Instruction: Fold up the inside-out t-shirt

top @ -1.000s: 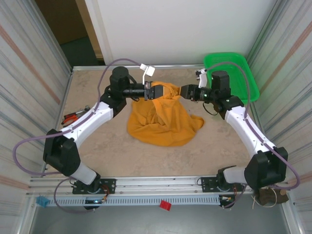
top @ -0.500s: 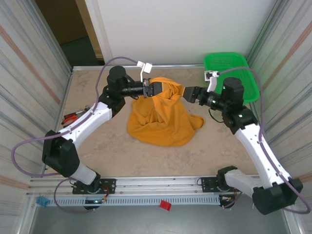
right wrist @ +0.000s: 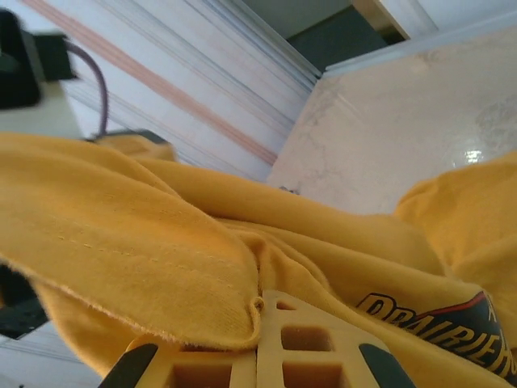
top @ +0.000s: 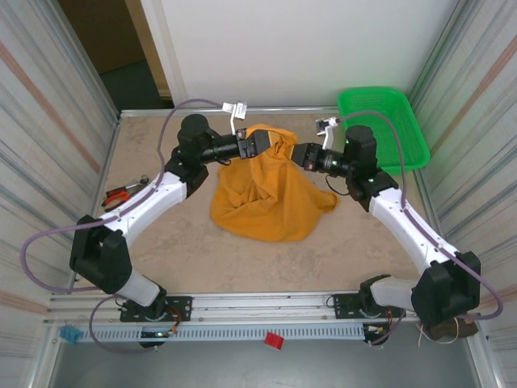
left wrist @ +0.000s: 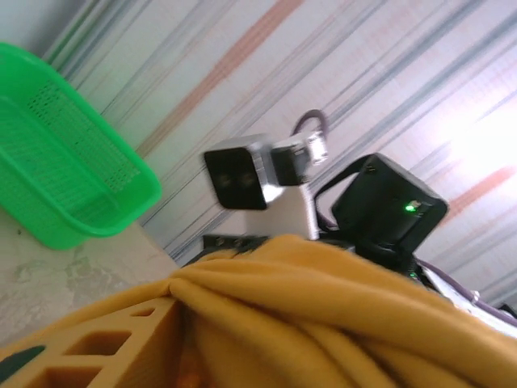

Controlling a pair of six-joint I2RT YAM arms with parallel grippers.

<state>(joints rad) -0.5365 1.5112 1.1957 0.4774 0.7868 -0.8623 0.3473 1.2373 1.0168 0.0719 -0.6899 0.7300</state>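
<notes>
The mustard t-shirt (top: 266,202) hangs in a bunched drape from between the two grippers down onto the table. My left gripper (top: 260,144) is at the shirt's raised top left. In the left wrist view one orange finger (left wrist: 89,347) sits far to the left, jaws parted, with the cloth (left wrist: 323,307) still draped over them. My right gripper (top: 299,153) is at the top right of the shirt. Its two fingers meet (right wrist: 260,303) and pinch a hemmed fold of the shirt (right wrist: 121,234). Part of the dark print (right wrist: 436,319) shows beside them.
A green basket (top: 378,91) stands at the back right corner, also seen in the left wrist view (left wrist: 56,178). Red-handled pliers (top: 117,195) lie by the left wall. The right arm's wrist camera (left wrist: 242,174) is close behind the cloth.
The right gripper drew back to the right with its jaws open, then returned left to the shirt's top and shut on it. The left gripper's jaws have parted.
</notes>
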